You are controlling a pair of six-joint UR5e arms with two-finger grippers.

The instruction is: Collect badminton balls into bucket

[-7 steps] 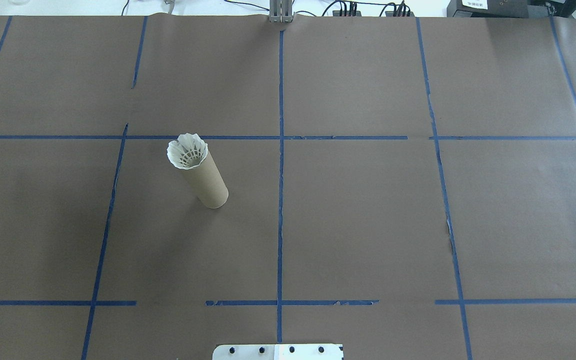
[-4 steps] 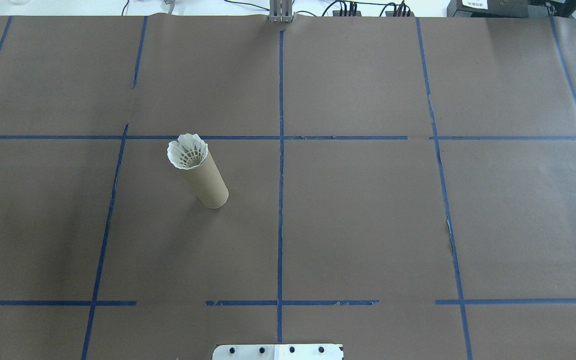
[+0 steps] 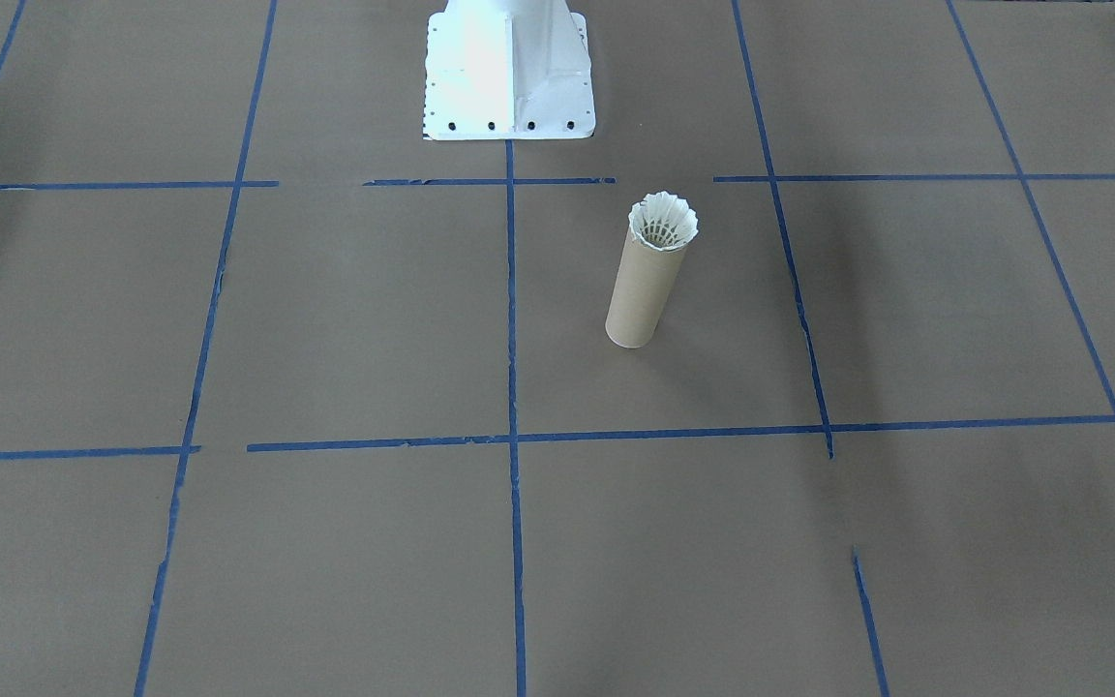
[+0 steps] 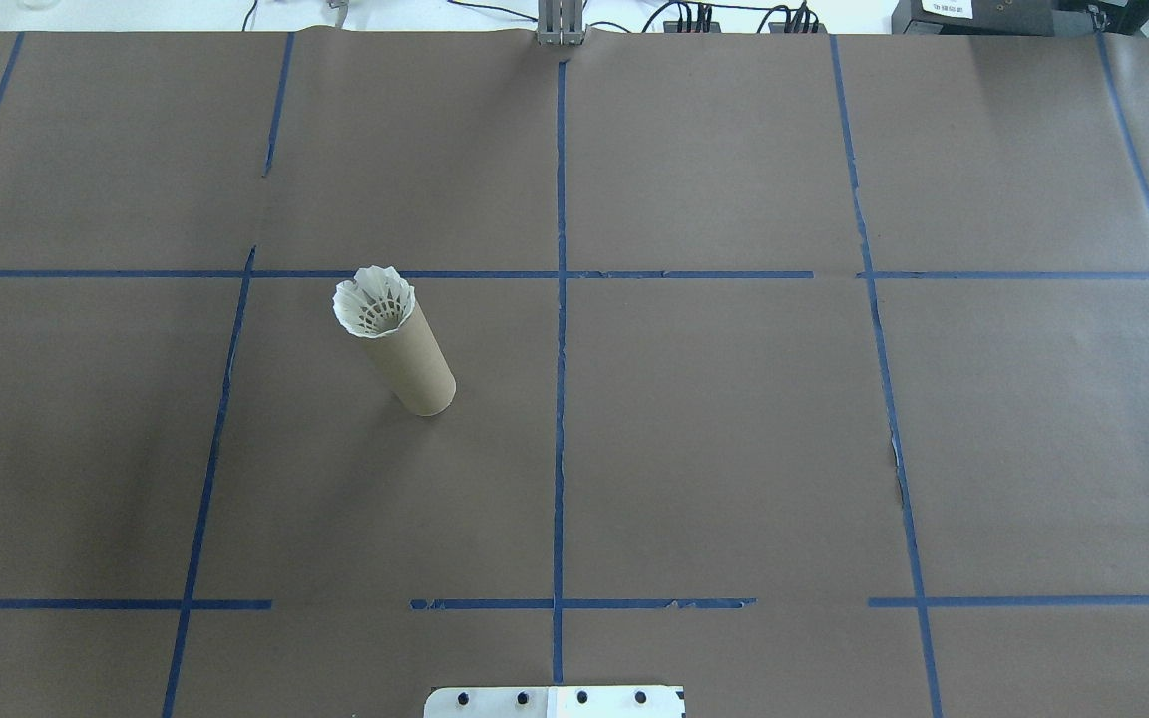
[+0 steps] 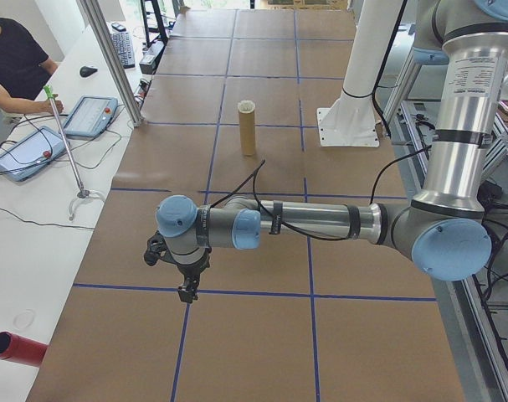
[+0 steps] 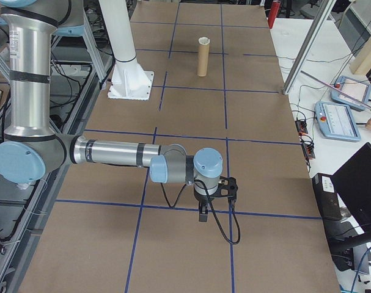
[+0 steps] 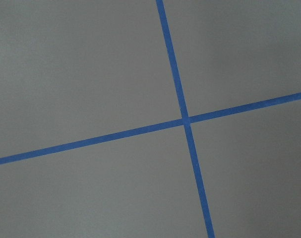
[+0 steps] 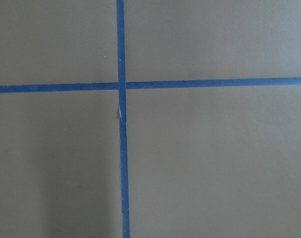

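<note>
A: From the front-facing camera, where is everything?

B: The tall, narrow brown cardboard tube (image 3: 644, 290) stands upright on the brown paper-covered table (image 3: 325, 310), in front of the white metal robot base (image 3: 507, 73) and a little toward the robot's left. The small white feather shuttlecock (image 3: 663, 222) sits in the tube's mouth, skirt up and flaring over the rim.

A: And from overhead?

B: Again the tube (image 4: 415, 364) with the shuttlecock (image 4: 374, 301) in its top, inside one square of the blue tape lines (image 4: 560, 329), beyond the base plate (image 4: 555, 702) and off to its left. No arm shows here.

A: The camera at the robot's left end?

B: The near arm reaches out low over the table, well apart from the tube (image 5: 248, 130) and on the near side of it. Its left gripper (image 5: 187, 293) points down at a tape line; I cannot tell how its jaws stand.

A: The right end?

B: The right gripper (image 6: 202, 215) also hangs over a tape line, far from the tube (image 6: 202, 59). Whether it is parted or closed I cannot tell.

A: The wrist cameras?

B: Each shows only brown paper and a crossing of blue tape.
</note>
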